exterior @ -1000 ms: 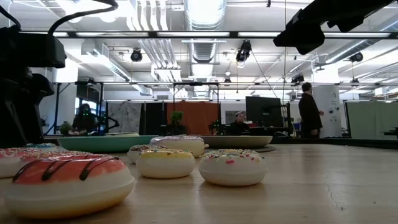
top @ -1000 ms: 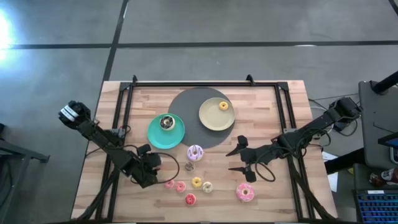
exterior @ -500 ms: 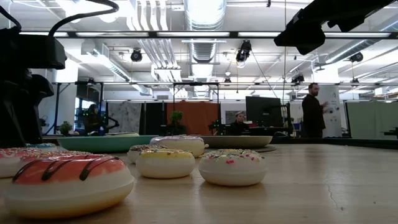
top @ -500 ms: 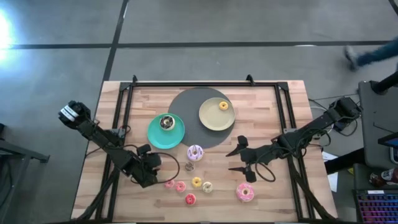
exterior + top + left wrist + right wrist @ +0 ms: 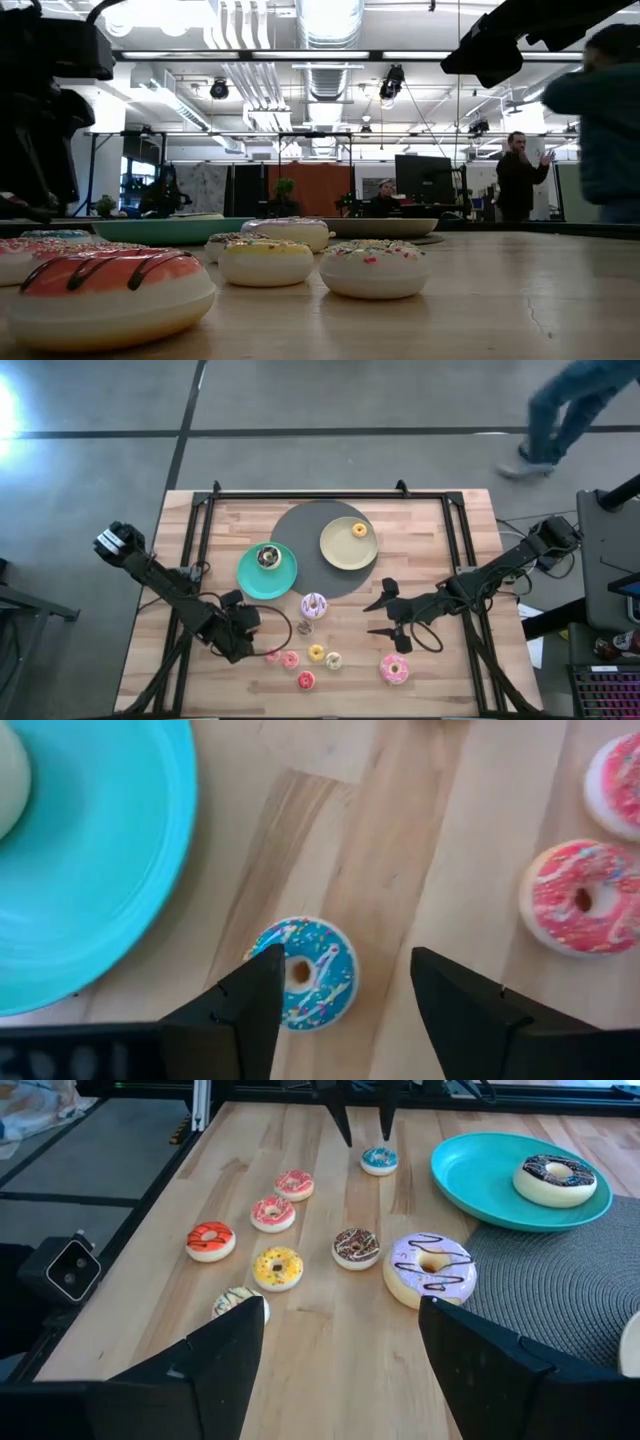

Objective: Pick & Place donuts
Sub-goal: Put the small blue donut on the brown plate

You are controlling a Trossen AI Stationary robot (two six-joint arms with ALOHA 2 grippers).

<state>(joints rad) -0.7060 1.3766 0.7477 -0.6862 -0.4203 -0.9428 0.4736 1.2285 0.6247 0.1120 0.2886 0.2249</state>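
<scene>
In the left wrist view the teal plate [image 5: 90, 860] runs off the picture's edge, and the pale donut [image 5: 12, 765] on it shows only as a sliver. A pink donut [image 5: 620, 785] is cut by the edge as well. In the high view the blue donut lies hidden under the left gripper [image 5: 262, 643], and a passing person [image 5: 565, 410] is blurred and cropped. In the low view a dark blurred figure [image 5: 605, 110] is cut off at the side.

no readable text, no labels, no numbers on anything in view
</scene>
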